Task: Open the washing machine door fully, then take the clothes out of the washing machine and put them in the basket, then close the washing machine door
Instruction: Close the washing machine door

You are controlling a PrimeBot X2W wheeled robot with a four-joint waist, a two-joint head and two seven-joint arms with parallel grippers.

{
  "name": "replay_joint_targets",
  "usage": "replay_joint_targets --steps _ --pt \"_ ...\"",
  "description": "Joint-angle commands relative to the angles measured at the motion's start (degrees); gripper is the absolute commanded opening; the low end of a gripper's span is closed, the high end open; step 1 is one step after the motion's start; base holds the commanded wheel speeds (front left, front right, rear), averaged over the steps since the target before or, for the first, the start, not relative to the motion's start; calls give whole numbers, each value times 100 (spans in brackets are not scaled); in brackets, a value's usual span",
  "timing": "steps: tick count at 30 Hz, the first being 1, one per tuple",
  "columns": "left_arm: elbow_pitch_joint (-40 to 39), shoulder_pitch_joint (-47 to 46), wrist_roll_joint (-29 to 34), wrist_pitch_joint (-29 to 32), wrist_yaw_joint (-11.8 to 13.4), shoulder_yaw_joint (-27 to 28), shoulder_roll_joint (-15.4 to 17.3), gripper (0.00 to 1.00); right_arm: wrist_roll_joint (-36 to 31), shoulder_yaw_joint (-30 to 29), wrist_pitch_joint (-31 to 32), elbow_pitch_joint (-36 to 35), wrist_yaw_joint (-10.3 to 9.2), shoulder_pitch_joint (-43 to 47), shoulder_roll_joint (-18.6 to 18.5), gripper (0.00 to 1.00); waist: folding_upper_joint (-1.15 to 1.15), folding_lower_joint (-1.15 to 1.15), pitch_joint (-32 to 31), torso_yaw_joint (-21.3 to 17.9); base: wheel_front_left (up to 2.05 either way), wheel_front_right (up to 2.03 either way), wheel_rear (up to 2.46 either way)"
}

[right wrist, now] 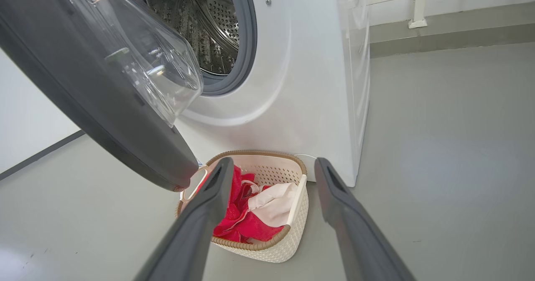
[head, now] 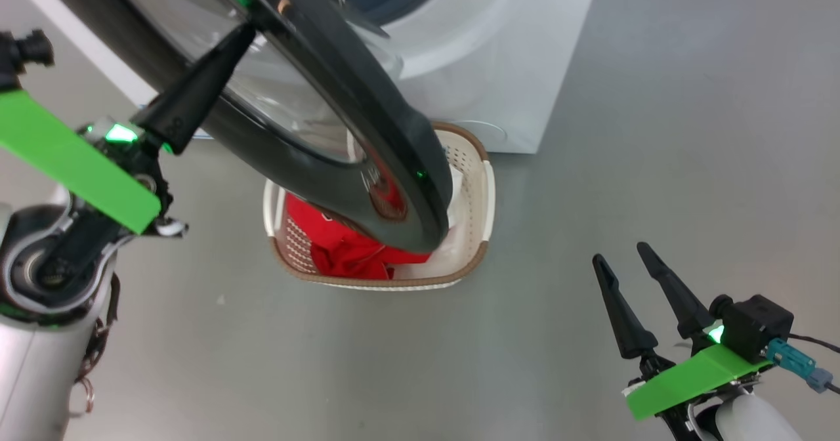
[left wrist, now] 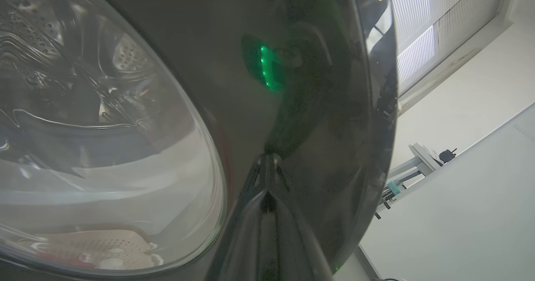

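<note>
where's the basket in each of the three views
head view: basket at centre, partly behind the washing machine door.
left wrist view: basket bottom left, through the door's glass.
right wrist view: basket bottom centre, below the door.
shared landmark: the door's black rim.

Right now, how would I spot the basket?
Find the big white washing machine. On the grey floor right at its foot, below the open door, sits the basket. It is cream with little holes and a brown rim, with red and white clothes inside.
</note>
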Motion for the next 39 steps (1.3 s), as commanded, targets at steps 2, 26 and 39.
replay_joint_targets --steps 2,26,39 --pt "46 -399 169 -166 -34 124 292 0 -19 77 -37 -149 28 -156 35 100 0 0 227 -250 0 0 0" --pt "1347 -1941 553 -1705 -34 -522 554 0 -5 44 -37 -178 28 -572 293 100 0 0 748 -1051 0 0 0" --pt "1854 -2182 318 -2148 -34 -959 771 0 -17 -6 -37 -171 28 -536 339 100 0 0 743 -1224 0 0 0"
